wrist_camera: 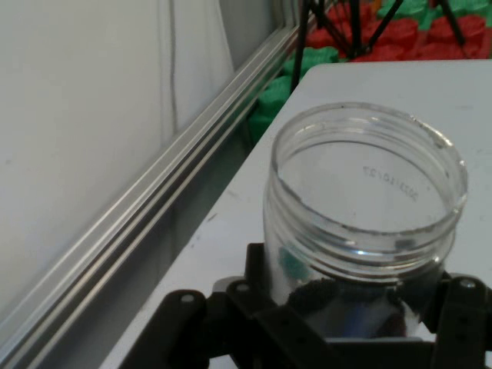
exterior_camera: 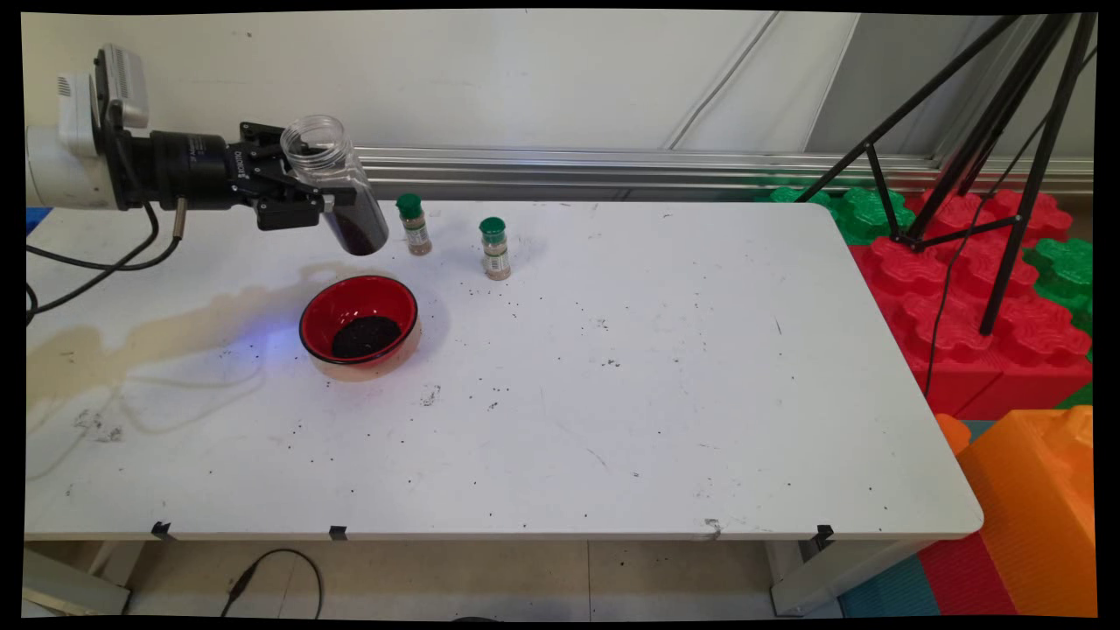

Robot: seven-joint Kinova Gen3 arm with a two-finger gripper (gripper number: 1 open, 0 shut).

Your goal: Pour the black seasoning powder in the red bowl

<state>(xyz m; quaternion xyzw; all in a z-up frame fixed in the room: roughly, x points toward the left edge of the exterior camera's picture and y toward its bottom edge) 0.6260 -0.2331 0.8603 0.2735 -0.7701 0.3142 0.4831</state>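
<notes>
The black gripper (exterior_camera: 302,194), reaching in from the upper left of the frame, is clamped around a clear plastic jar (exterior_camera: 337,184) held above the white table (exterior_camera: 665,376). The jar is lidless, its open mouth toward the top of the frame and tilted slightly left, with a dark mass settled in its lower end. In the hand view the jar's (wrist_camera: 365,231) threaded rim sits right of centre, the black linkage closing in on it from both sides at the bottom edge. Below the jar, left of centre, a red bowl (exterior_camera: 359,328) sits on the table with a dark heap in its bottom. Two small spice bottles with green caps stand upright near the table's far edge, one (exterior_camera: 414,225) just right of the jar, the other (exterior_camera: 495,248) farther right. Dark specks are scattered over the tabletop.
</notes>
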